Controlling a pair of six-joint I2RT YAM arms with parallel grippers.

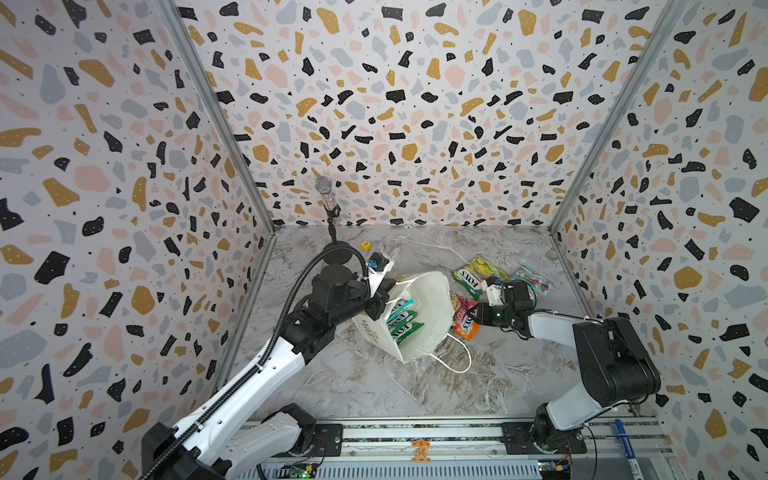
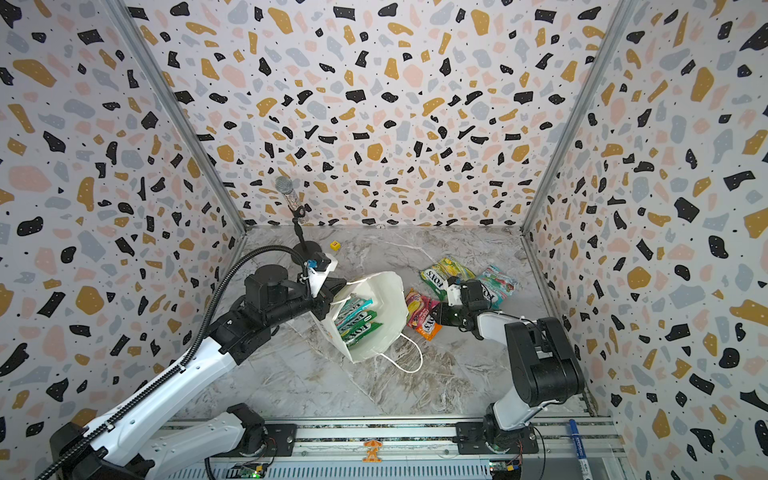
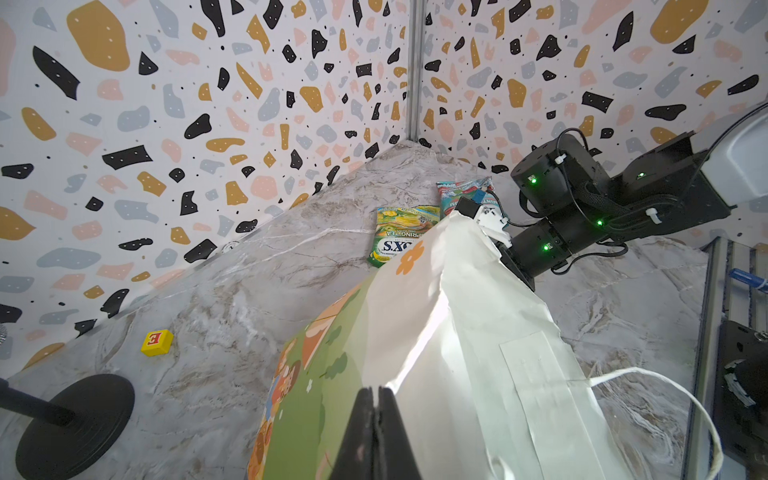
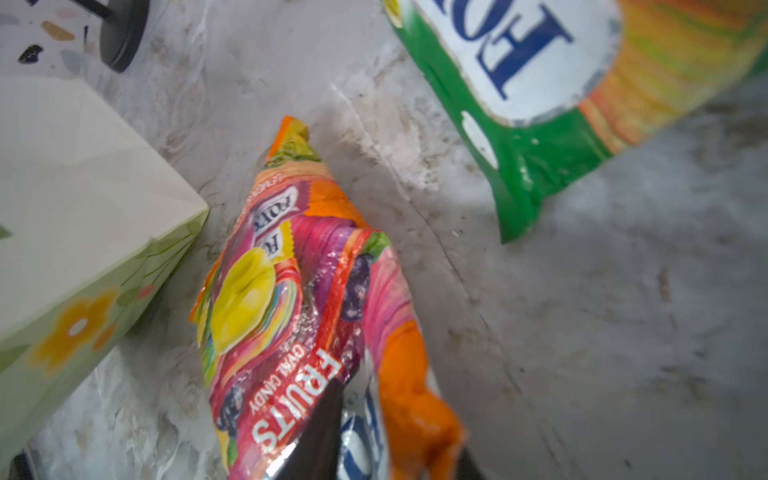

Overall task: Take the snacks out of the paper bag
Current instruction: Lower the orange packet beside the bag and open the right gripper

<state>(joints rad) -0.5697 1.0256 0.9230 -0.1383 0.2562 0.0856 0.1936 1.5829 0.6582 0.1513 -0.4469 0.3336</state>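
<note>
The right gripper had its fingers apart. As far as the right wrist view showed, one end of the orange-pink pouch lay loose between them. The rest of that pouch rested crumpled on the marble table. In both top views its long axis ran roughly far to near, just right of the paper bag and close beside the rim of its mouth. The left gripper had its fingers pressed together on the bag's rim, holding the mouth open toward the right while the base lay at the left.

Farther out, a green-yellow pouch and a teal-red pouch lay flat on the table, far and right of the right gripper. Inside the bag about three more snacks, teal and green, showed their ends in the mouth, stacked against the left wall.

The coming move seemed to turn on one relation. Those snacks lay left of the right gripper, beyond the bag's right wall, and their long axes appeared to run down into the bag from mouth toward base. The left gripper was nearer them but occupied with the rim. The right one, judged free, would have to lift clear of the orange-pink pouch, cross over the wall and enter through the mouth along that axis
</note>
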